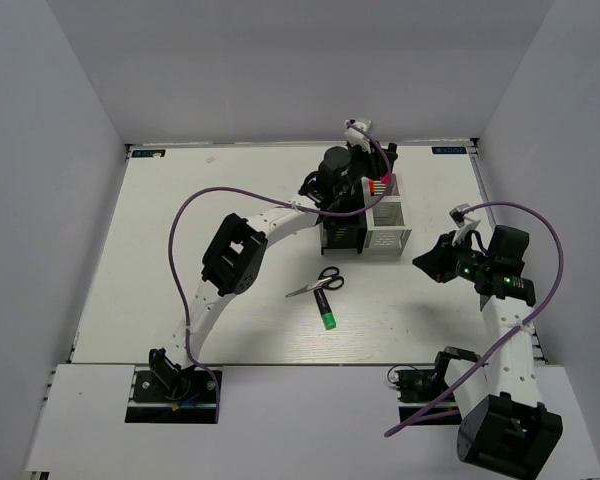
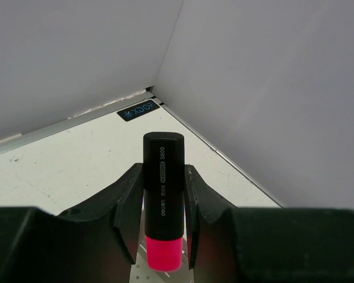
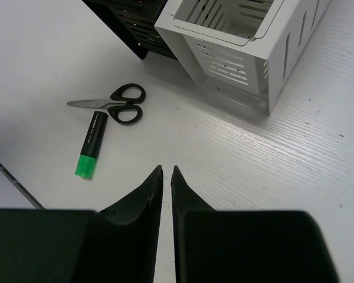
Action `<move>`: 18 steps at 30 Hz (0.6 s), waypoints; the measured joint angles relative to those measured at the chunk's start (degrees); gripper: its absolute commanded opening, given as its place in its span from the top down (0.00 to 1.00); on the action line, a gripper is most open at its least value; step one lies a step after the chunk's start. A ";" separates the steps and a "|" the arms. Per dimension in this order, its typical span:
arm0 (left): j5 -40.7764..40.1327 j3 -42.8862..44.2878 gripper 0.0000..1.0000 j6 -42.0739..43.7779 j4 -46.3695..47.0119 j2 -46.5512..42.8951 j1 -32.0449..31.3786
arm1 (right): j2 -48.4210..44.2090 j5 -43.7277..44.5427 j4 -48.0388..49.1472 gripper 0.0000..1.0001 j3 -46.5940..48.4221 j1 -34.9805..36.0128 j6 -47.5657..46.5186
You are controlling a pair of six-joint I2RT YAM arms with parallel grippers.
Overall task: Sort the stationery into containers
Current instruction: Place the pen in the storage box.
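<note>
Pinched between the two black fingers of the left end effector is a pink-capped highlighter. Its pink cap points down and its black end points up. Beyond it that view shows a far corner of the white surface where two grey walls meet.

From above, this end effector hangs over the two organizers at the 12 o'clock part of the surface. The arm hides which compartment lies under it.

The black organizer and the white organizer stand upright, side by side and touching, with the white one at 3 o'clock of the black. A few small reddish ends show in the white one's far compartment, too small to name.

The right end effector has its fingers pressed nearly together, with only a sliver between them and nothing in it. It hovers above the surface at 4 o'clock of the white organizer.

The black-handled scissors lie flat and shut at 7 o'clock of the black organizer. A green-capped highlighter lies flat just at 6 o'clock of their handles, its black end toward them. Whether the two touch I cannot tell.
</note>
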 measured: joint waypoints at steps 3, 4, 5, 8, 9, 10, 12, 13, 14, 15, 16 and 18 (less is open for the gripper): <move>-0.68 1.73 0.99 0.33 -0.96 1.31 0.00 | 0.00 -1.22 -0.13 0.85 0.00 -1.01 -0.44; -0.90 2.08 0.99 0.35 -1.31 1.75 0.02 | 0.00 -1.70 -0.24 0.81 0.00 -1.29 -0.59; -1.07 2.47 0.96 0.39 -1.55 2.23 0.02 | 0.00 -1.99 -0.33 0.77 0.00 -1.64 -0.63; -1.53 2.62 0.87 0.74 -2.78 3.21 0.02 | 0.00 -3.56 -1.25 0.41 0.00 -2.62 -1.03; -1.64 2.62 0.70 0.79 -3.17 3.52 0.04 | 0.00 -4.24 -1.66 0.33 0.00 -2.89 -1.53; -1.88 2.62 0.65 0.85 -3.48 3.76 0.04 | 0.00 -4.76 -2.03 0.29 0.02 -3.08 -1.79; -2.32 2.62 0.48 1.05 -4.33 3.98 0.07 | 0.00 -6.03 -2.78 0.28 0.07 -3.52 -2.84; -2.47 2.62 0.44 1.29 -4.57 4.00 0.07 | 0.00 -6.56 -3.10 0.30 0.07 -3.76 -3.28; -2.56 2.62 0.44 1.25 -4.68 4.00 0.07 | 0.00 -7.15 -3.30 0.39 0.07 -3.93 -3.74; -2.58 2.62 0.44 1.33 -4.66 4.00 0.04 | 0.00 -7.72 -3.50 0.50 0.07 -4.11 -4.31; -2.56 2.62 0.43 1.42 -4.61 3.98 0.07 | 0.00 -8.35 -3.80 0.65 0.09 -4.26 -4.87; -2.49 2.62 0.41 1.53 -4.79 3.98 0.04 | 0.00 -10.14 -4.72 0.99 0.09 -4.52 -5.73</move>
